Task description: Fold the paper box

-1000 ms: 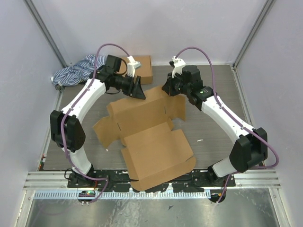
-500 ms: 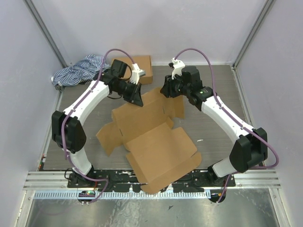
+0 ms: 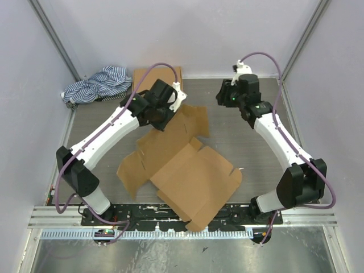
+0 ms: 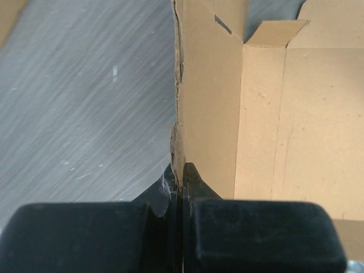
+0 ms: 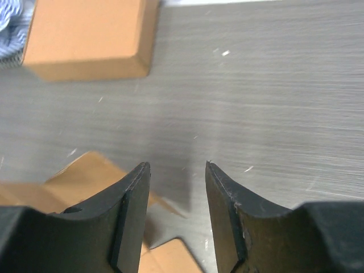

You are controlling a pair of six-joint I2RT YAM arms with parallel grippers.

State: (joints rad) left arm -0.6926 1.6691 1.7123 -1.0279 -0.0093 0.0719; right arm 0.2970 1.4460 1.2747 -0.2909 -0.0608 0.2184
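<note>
Lying flat and unfolded on the table (image 3: 256, 153), near the arm bases: one paper box (image 3: 193, 182), brown cardboard, its panels and flaps spread out toward the middle of the table.

Left gripper (image 4: 183, 170): fingers clenched on the raised edge of the paper box's far flap (image 4: 207, 102), the cardboard pinched between the two black pads.

Right gripper (image 5: 177, 165): fingers parted about halfway, grasping nothing, hanging over bare table just past the flap's far corner.

Small closed carton (image 3: 149, 77): brown, at the far edge, just beyond the left gripper.

Striped cloth (image 3: 96, 82): blue and white, bunched in the far left corner, beside the carton.
</note>
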